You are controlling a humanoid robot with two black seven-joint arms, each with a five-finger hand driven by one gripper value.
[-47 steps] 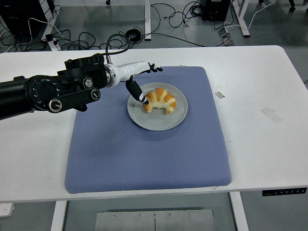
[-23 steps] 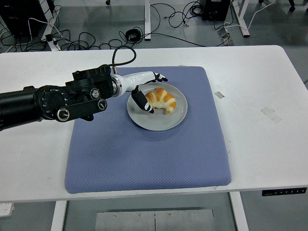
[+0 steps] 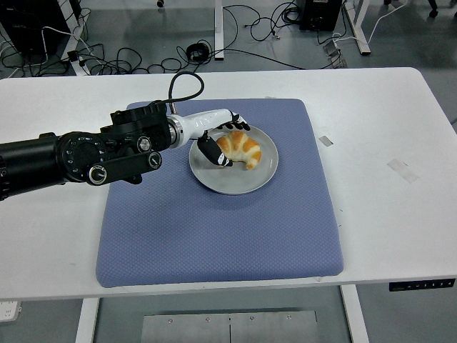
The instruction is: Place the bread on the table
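The left hand (image 3: 220,136) has been brought closer around the bread (image 3: 239,148) on the plate (image 3: 232,182); thumb and fingers are set against it, not yet clamped.

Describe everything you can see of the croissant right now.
The croissant is golden-brown with paler bands between its ridges, curved in a crescent whose ends point toward the table's near edge. It lies flat on the gray plate, in the half away from the camera, over the blue mat. The left hand is at its left end, fingers against it, not lifted.
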